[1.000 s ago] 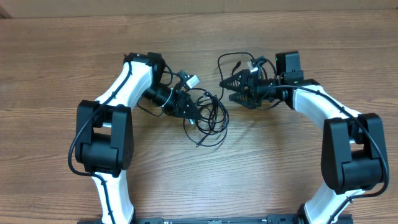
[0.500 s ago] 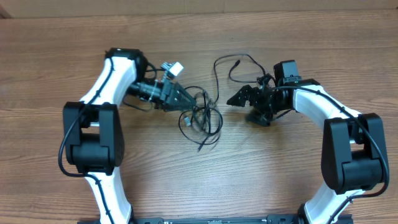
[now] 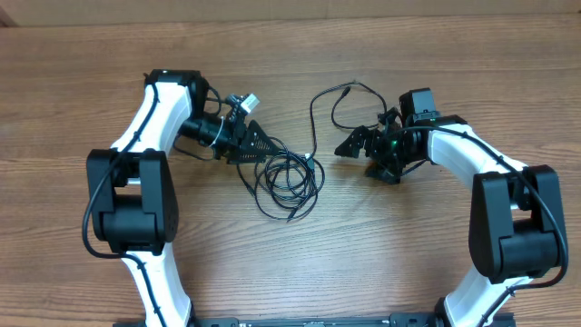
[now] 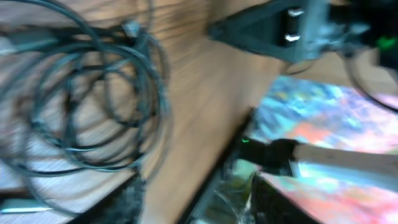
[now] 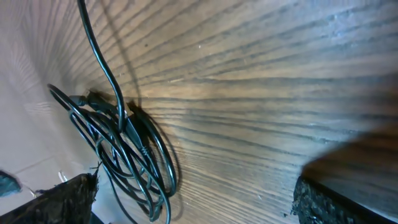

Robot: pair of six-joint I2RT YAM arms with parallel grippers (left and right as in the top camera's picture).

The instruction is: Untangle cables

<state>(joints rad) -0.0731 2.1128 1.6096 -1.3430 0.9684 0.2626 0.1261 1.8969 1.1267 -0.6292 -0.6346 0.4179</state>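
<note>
Cables [image 3: 289, 175] lie looped on the desk [image 3: 408, 263]; right pincer [image 3: 356, 153] gapes empty; left pincer [image 3: 263, 145] seemingly is above them (blurred; opening unclear).

The tabletop [image 3: 290, 272] looks like wood or a wood-look board. It is brown with long streaked grain, smooth, and has a soft satin sheen. Ahead of the right gripper [image 3: 352, 150] a pale patch of glare lies on it.

The cables [image 3: 289, 177], just beyond the tip of the left gripper [image 3: 265, 147], have thin black sheaths. These look smooth and rubbery, with faint highlights along the loops.

Both grippers look like matt black plastic. Seen close, the right one's fingers [image 5: 68, 199] have a rough, grainy face.

The arm shells [image 3: 159, 109] behind the grippers are white plastic, smooth and fairly glossy. The housings at the joints are a duller black.
</note>
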